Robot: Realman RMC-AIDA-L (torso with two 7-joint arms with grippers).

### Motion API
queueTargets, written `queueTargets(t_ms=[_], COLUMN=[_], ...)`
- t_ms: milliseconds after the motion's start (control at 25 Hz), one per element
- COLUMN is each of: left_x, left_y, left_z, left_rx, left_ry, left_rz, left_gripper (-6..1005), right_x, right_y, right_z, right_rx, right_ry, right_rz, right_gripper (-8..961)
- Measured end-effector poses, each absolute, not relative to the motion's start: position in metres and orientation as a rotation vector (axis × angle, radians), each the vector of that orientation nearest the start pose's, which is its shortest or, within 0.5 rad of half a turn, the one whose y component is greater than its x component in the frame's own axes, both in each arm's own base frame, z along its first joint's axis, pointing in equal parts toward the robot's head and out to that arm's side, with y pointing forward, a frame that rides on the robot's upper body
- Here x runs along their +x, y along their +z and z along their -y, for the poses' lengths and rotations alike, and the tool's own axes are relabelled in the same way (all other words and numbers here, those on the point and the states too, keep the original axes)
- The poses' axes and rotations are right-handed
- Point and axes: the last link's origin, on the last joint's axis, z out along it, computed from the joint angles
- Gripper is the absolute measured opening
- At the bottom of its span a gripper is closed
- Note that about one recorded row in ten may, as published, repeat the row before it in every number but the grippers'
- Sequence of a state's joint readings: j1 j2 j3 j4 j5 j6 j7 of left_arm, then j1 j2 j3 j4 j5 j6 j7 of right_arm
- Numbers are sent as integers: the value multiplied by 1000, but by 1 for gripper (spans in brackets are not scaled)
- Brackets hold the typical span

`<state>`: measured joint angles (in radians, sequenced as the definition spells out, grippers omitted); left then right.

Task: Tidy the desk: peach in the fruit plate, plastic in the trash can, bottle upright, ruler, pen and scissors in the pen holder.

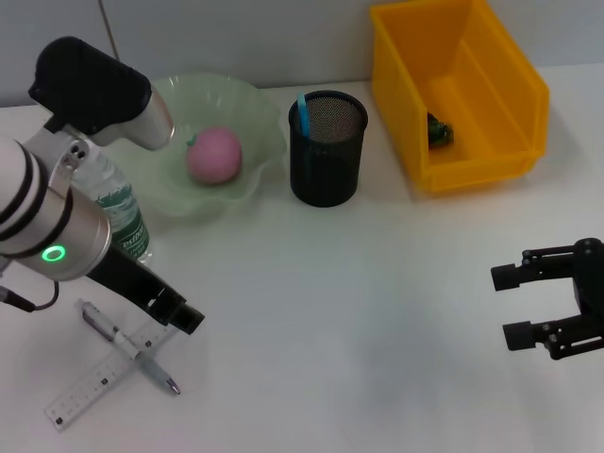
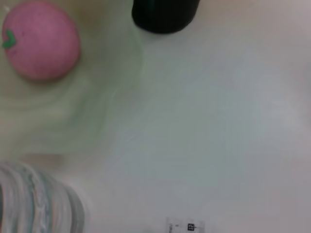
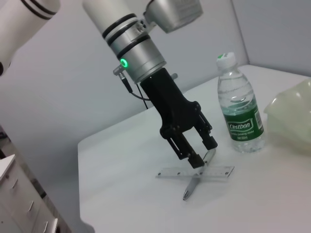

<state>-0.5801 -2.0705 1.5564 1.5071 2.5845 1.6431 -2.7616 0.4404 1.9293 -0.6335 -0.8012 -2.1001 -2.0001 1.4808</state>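
Note:
My left gripper (image 1: 181,317) is open and low over the table, right by the upper end of a clear ruler. The grey pen lies across the ruler (image 1: 99,377). In the right wrist view the left gripper (image 3: 203,151) hangs just above the pen (image 3: 195,182) and the ruler (image 3: 194,173), with its fingers apart. The water bottle (image 1: 121,212) stands upright. The pink peach (image 1: 214,156) lies in the green fruit plate (image 1: 255,109). The black mesh pen holder (image 1: 327,151) holds a blue item (image 1: 302,111). My right gripper (image 1: 552,294) is open and empty at the right.
A yellow bin (image 1: 491,85) at the back right holds a small dark green scrap (image 1: 439,130). The left wrist view shows the peach (image 2: 41,39), the pen holder's base (image 2: 165,14), the bottle (image 2: 34,204) and a bit of the ruler (image 2: 187,226).

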Motion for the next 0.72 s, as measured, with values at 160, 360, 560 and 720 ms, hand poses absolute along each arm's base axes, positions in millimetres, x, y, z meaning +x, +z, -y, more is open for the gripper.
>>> queueTargets(t_ms=[160,360,560,720], left_x=[-164,-167,-169,-169], left_y=[-27,-33,-38,-40], left_z=[-337,-342,-346,-347], left_rx=[-2556,-2542,-2542,-2544], left_ry=[674,709,719,726], left_rz=[943,940,934,931], left_gripper=[647,647,647,646], right_x=[285,285,285,285], right_y=[80,80,81,81], right_z=[-277,-277,-277,-276], right_rx=[-2990,-2993,-2994,-3001], right_ry=[620,610,609,611], right_rz=[-639,-639,-638,-635], right_gripper=[774,774,774,774])
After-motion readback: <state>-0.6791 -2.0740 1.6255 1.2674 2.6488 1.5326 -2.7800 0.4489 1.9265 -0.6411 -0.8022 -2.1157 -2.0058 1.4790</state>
